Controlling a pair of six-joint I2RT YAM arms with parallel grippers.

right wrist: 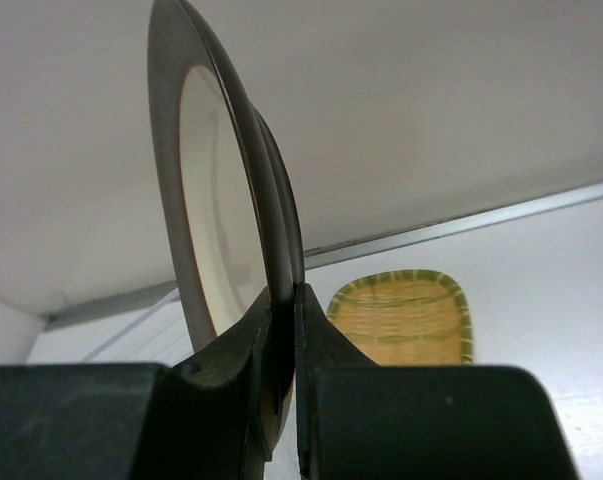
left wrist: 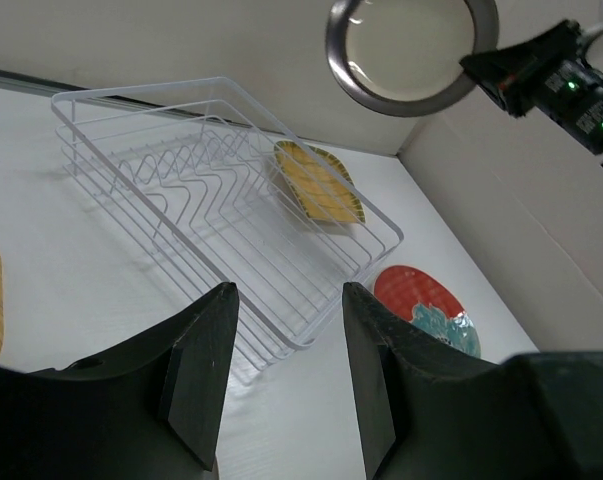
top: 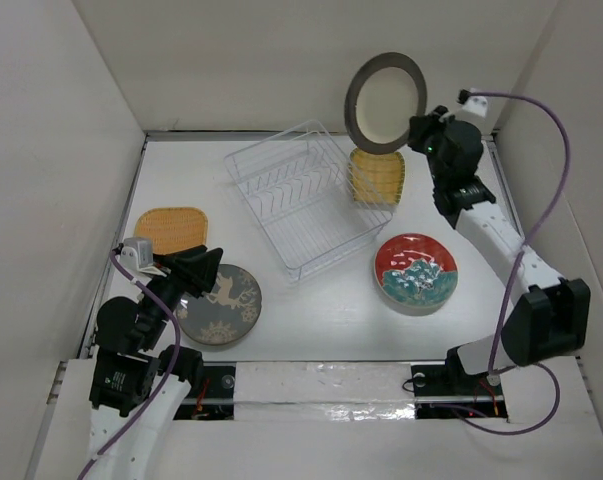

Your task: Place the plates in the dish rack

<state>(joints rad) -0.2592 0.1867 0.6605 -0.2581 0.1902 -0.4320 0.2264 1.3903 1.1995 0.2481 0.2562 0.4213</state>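
We have one woven plate (top: pixel 377 178) lying just outside the rack (top: pixel 301 205) at its far right end; our right gripper (top: pixel 418 129) grips the grey plate (top: pixel 386 100) by its rim, high above that end; the left gripper (top: pixel 206 268) hangs empty, fingers apart, over the horse plate (top: pixel 226 305) at near left; the other woven plate (top: pixel 171 228) and the red plate (top: pixel 415 272) lie flat beside the rack; five are still to load.

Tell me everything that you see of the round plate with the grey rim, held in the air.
The round plate has a wide metallic brown-grey rim and a cream centre. It stands on edge in the air near the far right corner of the dish rack. Only the right gripper touches it, shut on its lower right rim.
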